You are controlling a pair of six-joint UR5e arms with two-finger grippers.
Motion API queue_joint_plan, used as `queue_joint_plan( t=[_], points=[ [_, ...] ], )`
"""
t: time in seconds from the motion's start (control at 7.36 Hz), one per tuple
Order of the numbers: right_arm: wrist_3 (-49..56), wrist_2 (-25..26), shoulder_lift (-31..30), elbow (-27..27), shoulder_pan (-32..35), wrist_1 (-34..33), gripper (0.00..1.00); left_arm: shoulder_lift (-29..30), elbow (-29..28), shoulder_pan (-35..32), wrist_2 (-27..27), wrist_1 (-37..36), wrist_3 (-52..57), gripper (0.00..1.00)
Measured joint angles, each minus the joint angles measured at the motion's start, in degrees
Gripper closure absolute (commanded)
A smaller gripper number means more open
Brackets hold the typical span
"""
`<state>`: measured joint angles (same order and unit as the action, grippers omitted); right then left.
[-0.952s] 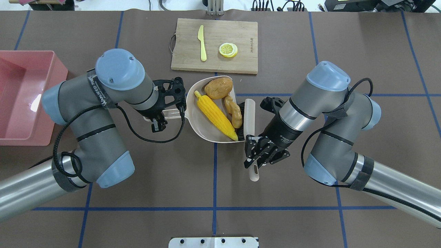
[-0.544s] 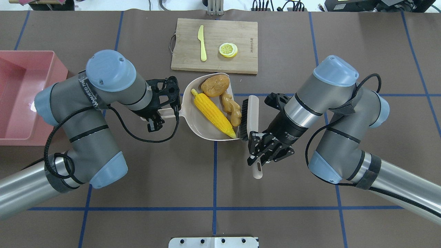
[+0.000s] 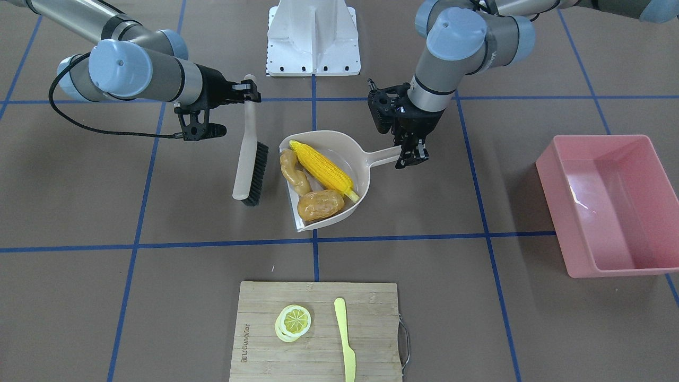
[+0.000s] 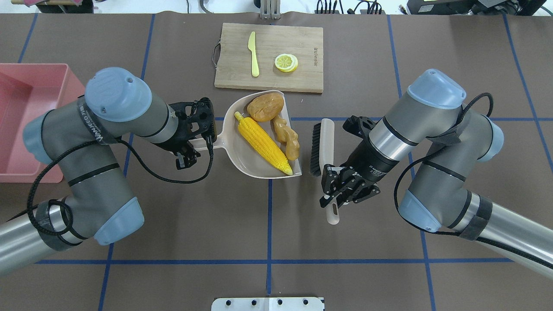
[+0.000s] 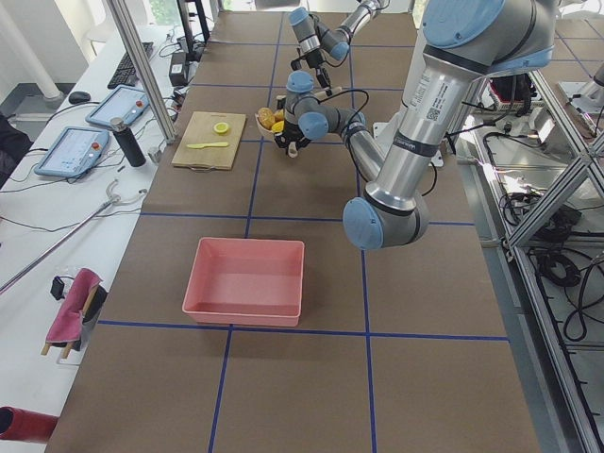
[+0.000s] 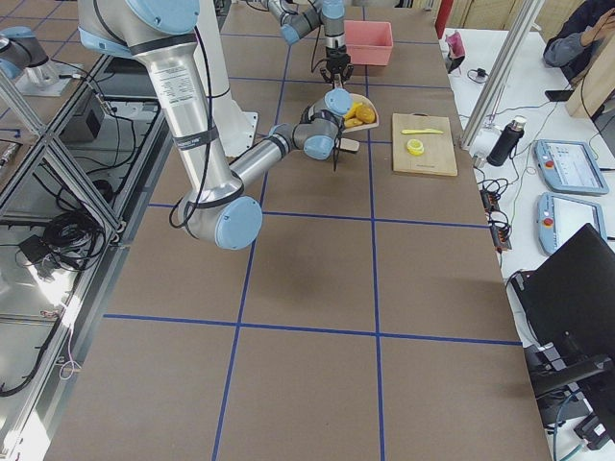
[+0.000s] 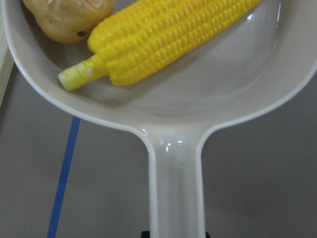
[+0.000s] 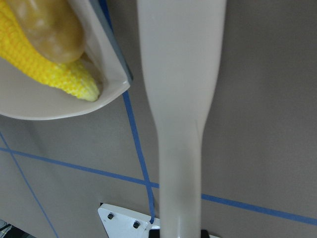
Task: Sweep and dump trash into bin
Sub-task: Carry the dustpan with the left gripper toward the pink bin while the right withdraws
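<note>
The beige dustpan [image 4: 242, 160] holds the yellow corn cob [image 4: 262, 143], the brown potato [image 4: 265, 107] and the tan ginger root [image 4: 287, 137]. My left gripper [image 4: 196, 142] is shut on the dustpan's handle [image 7: 177, 198]. My right gripper [image 4: 335, 194] is shut on the handle of a beige brush [image 4: 325, 144], which stands just right of the dustpan's open edge and apart from it. The pink bin [image 4: 17, 129] sits at the table's far left, empty. In the front-facing view the bin [image 3: 604, 196] is at the right and the dustpan [image 3: 355, 154] is in the middle.
A wooden cutting board [image 4: 270, 56] lies beyond the dustpan, with a pale yellow knife [image 4: 253, 54] and a lemon slice [image 4: 286, 62] on it. A white mounting plate [image 4: 268, 303] sits at the near edge. My left arm's elbow hangs between the dustpan and the bin.
My left gripper has drawn the dustpan with the three foods to the left. My right gripper has moved the brush to the right, opening a gap between brush and dustpan.
</note>
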<state>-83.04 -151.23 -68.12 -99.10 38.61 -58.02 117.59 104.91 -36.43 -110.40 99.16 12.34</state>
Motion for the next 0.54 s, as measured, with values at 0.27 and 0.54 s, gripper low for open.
queue_joint_plan(
  t=[0.27, 0.54],
  points=[
    [0.08, -0.08, -1.54, -0.12, 1.62, -0.06, 1.00, -1.32, 0.49, -0.65, 0.01, 4.53, -3.01, 1.00],
    [0.42, -0.07, -3.89, -0.14, 4.87, -0.07, 1.00, -3.12, 0.84, -1.17, 0.01, 11.15, -7.67, 1.00]
  ],
)
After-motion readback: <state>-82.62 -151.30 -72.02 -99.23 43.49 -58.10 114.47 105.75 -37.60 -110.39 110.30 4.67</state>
